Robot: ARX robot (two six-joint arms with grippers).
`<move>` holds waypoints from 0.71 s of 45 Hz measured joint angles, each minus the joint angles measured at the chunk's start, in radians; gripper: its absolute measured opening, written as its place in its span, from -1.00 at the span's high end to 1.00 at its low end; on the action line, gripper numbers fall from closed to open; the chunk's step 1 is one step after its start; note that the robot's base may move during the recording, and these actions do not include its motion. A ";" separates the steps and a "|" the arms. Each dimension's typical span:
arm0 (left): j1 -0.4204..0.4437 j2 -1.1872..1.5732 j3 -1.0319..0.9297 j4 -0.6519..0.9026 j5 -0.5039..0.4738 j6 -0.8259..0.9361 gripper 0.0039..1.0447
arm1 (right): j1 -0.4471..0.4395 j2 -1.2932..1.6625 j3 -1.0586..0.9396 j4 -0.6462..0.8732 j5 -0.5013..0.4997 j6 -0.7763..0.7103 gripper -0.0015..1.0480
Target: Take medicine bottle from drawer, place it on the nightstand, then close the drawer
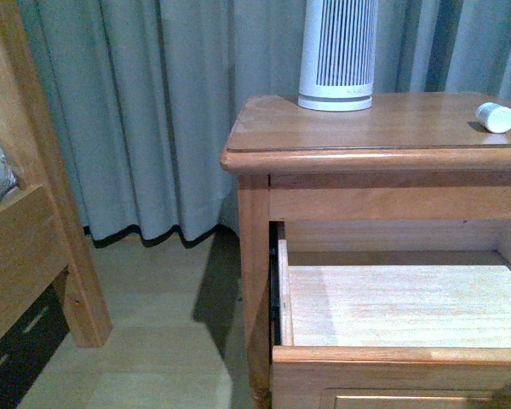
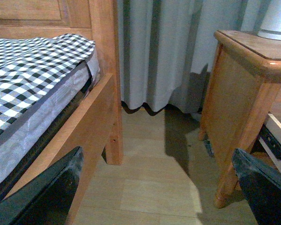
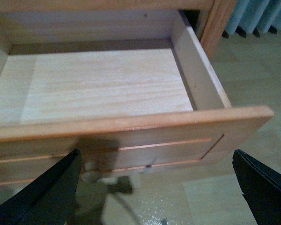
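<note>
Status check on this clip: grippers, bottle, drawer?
Both grippers open, left gripper and right gripper holding nothing. Medicine bottle lying on nightstand top. Drawer open, empty inside. Nothing blocking the drawer front.

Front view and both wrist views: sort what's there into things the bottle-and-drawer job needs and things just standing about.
Part of the job:
medicine bottle, lying on the nightstand top
nightstand
drawer, open and empty inside
right gripper, open in front of the drawer
left gripper, open, facing the floor

Just about:
white slatted cylinder
curtain
bed frame
checked bedding
</note>
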State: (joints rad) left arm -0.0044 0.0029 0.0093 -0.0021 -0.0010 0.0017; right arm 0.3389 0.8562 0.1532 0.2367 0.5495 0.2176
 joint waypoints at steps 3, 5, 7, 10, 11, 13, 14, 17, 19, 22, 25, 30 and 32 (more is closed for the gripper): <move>0.000 0.000 0.000 0.000 0.000 0.000 -0.88 | -0.006 0.041 -0.016 0.031 -0.001 0.018 -0.87; 0.000 0.000 0.000 0.000 0.000 0.000 -0.88 | -0.017 0.084 -0.025 0.065 -0.003 0.026 -0.87; 0.000 0.000 0.000 0.000 0.000 0.000 -0.88 | -0.027 0.132 -0.032 0.110 -0.007 0.029 -0.87; 0.000 0.000 0.000 0.000 0.000 0.000 -0.88 | -0.043 0.201 -0.034 0.174 -0.019 0.030 -0.87; 0.000 0.000 0.000 0.000 0.000 0.000 -0.88 | -0.048 0.229 -0.032 0.198 -0.022 0.030 -0.87; 0.000 0.000 0.000 0.000 0.000 0.000 -0.88 | -0.058 0.303 -0.027 0.262 -0.031 0.029 -0.87; 0.000 0.000 0.000 0.000 0.000 0.000 -0.88 | -0.065 0.352 -0.020 0.302 -0.045 0.025 -0.87; 0.000 0.000 0.000 0.000 0.000 0.000 -0.88 | -0.086 0.486 0.023 0.397 -0.065 0.020 -0.87; 0.000 0.000 0.000 0.000 0.000 0.000 -0.88 | -0.098 0.552 0.057 0.411 -0.087 0.020 -0.87; 0.000 0.000 0.000 0.000 0.000 0.000 -0.88 | -0.117 0.682 0.117 0.457 -0.104 0.010 -0.87; 0.000 0.000 0.000 0.000 0.000 0.000 -0.88 | -0.143 0.801 0.192 0.497 -0.106 -0.002 -0.87; 0.000 0.000 0.000 0.000 0.000 0.000 -0.88 | -0.195 0.974 0.312 0.597 -0.097 -0.057 -0.87; 0.000 0.000 0.000 0.000 0.000 0.000 -0.88 | -0.221 1.038 0.365 0.642 -0.089 -0.080 -0.87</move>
State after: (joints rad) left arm -0.0044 0.0029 0.0093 -0.0021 -0.0010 0.0017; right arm 0.1177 1.8938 0.5182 0.8783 0.4606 0.1379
